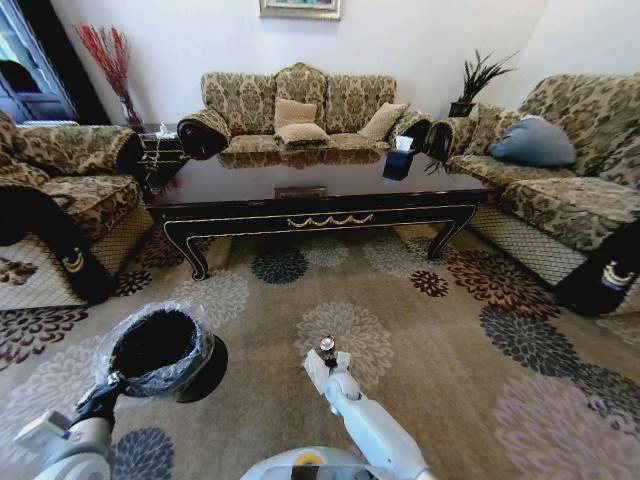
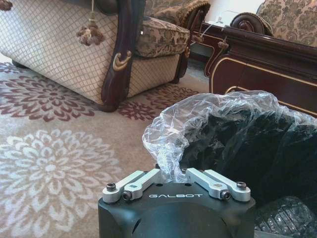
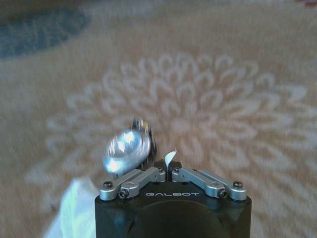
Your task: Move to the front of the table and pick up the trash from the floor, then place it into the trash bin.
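Note:
The dark wood table (image 1: 320, 215) stands ahead across the carpet, and its end (image 2: 267, 69) rises behind the bin in the left wrist view. The black trash bin (image 1: 205, 370) with its crinkled clear liner (image 2: 198, 124) is held up off the floor at my lower left. My left gripper (image 1: 100, 400) (image 2: 171, 171) is shut at the bin's near rim, with the liner's edge right at its tips. My right gripper (image 1: 327, 348) (image 3: 170, 166) hangs low over the carpet at centre, shut on a small white scrap of trash (image 3: 170, 157). A blurred silvery round thing (image 3: 126, 148) lies beside its fingertips.
Patterned sofas ring the table: left (image 1: 60, 190), back (image 1: 300, 120) and right (image 1: 570, 190). The left sofa's front (image 2: 74, 49) is near the bin. A small black box with white tissue (image 1: 400, 160) stands on the table. Floral carpet (image 1: 450, 380) spreads to my right.

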Tool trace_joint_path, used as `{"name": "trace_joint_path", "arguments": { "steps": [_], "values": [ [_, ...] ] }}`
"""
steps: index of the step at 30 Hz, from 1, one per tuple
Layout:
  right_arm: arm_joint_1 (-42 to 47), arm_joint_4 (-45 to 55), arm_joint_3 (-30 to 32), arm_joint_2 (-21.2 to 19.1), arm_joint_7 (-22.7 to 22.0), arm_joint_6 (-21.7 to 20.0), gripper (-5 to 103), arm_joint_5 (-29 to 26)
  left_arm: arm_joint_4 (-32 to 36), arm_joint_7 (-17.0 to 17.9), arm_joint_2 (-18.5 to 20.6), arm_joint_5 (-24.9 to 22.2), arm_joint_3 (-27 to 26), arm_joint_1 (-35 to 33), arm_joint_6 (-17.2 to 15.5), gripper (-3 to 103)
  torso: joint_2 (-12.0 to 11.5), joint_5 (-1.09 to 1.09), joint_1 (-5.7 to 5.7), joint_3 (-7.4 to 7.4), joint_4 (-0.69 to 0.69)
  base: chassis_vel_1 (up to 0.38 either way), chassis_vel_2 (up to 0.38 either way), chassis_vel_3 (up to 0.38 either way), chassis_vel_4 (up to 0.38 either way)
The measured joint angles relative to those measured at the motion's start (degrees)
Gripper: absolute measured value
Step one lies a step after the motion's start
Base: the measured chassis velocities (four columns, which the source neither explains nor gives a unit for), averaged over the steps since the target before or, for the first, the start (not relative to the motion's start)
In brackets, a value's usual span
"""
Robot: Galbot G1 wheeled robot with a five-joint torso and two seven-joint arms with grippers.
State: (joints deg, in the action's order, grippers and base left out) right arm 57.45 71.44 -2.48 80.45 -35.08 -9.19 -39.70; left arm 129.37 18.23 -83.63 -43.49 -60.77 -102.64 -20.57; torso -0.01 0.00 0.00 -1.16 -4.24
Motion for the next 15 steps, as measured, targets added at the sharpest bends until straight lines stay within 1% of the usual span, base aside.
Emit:
{"name": "trace_joint_path", "arguments": {
  "steps": [3, 5, 6, 8, 10, 11, 12, 13, 15],
  "values": [
    [0.48, 2.62, 0.60, -0.50, 0.63, 0.88, 1, 0.01, -0.17, 0.01, -0.12, 0.21, 0.62, 0.34, -0.02, 4, 0.00, 0.00, 0.00, 0.00, 0.00, 0.000, 0.000, 0.000, 0.000],
    [1.04, 6.45, 1.29, -1.24, 2.45, 2.81, 0, -0.09, -0.29, 0.01, -0.26, 0.34, 1.69, 0.86, -0.13, 4, 0.00, 0.00, 0.00, 0.00, 0.00, 0.000, 0.000, 0.000, 0.000],
    [1.04, 6.45, 1.29, -1.24, 2.45, 2.81, 0, -0.09, -0.29, 0.01, -0.26, 0.34, 1.69, 0.86, -0.13, 4, 0.00, 0.00, 0.00, 0.00, 0.00, 0.000, 0.000, 0.000, 0.000],
    [1.48, 9.21, 1.45, -1.83, 4.84, 5.10, 0, -0.27, -0.48, 0.00, -0.37, 0.42, 2.67, 1.38, -0.24, 4, 0.00, 0.00, 0.00, 0.00, 0.00, 0.000, 0.000, 0.000, 0.000],
    [2.23, 13.37, 1.12, -3.05, 9.71, 9.99, 0, -0.49, -1.42, 0.00, -0.24, 0.92, 4.17, 2.83, -0.32, 4, 0.00, -0.01, 0.00, 0.00, 0.00, 0.000, 0.000, 0.000, 0.000],
    [2.36, 14.08, 0.93, -3.22, 10.70, 11.00, 0, -0.65, -1.68, 0.00, -0.11, 0.98, 4.53, 3.15, -0.32, 4, 0.00, 0.00, 0.00, 0.00, 0.00, 0.000, 0.000, 0.000, 0.000],
    [2.36, 14.08, 0.93, -3.22, 10.70, 11.00, 0, -0.65, -1.68, 0.00, -0.11, 0.98, 4.53, 3.15, -0.32, 4, 0.00, 0.00, 0.00, 0.00, 0.00, 0.000, 0.000, 0.000, 0.000],
    [2.64, 16.03, 0.23, -3.64, 12.40, 12.92, 0, -1.26, -2.26, -0.01, 0.19, 1.07, 5.35, 3.87, -0.33, 4, 0.00, 0.00, 0.00, 0.00, 0.01, 0.000, 0.000, 0.000, 0.000],
    [2.83, 20.51, -1.63, -4.26, 14.33, 15.34, 0, -3.00, -3.40, -0.01, 0.62, 1.57, 6.87, 5.38, -0.35, 4, 0.00, -0.01, 0.00, 0.00, -0.01, 0.000, 0.000, 0.000, 0.000]
  ]
}}
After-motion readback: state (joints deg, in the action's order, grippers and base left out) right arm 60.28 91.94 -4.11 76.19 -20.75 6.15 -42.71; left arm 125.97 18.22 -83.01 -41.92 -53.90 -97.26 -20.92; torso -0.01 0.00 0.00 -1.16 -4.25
